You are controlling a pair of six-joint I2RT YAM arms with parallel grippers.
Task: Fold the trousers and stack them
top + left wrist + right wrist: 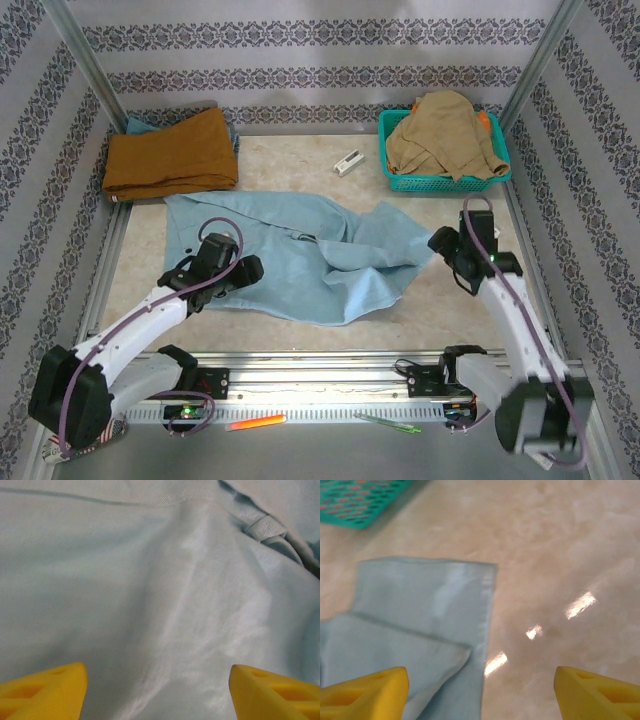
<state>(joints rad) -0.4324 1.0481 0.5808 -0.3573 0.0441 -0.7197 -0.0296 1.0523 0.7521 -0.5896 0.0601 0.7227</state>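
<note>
- left gripper [157, 692]: jaws spread wide and empty, right above the trousers [150, 590]
- right gripper [480, 692]: same deal, over the bare table [560, 555] just off the cloth's edge
- risk imo: the cloth is thin, so pinching just one layer would skew the fold
- the right wrist cam shows stacked layers at that edge, while the overhead view just gives a rumpled spread mid-table

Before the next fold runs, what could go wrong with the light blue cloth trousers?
The light blue cloth trousers lie rumpled, one leg doubled over, so folding may set creases. The open right gripper straddles the leg's edge, half over bare beige table, so it may catch only one layer.
</note>
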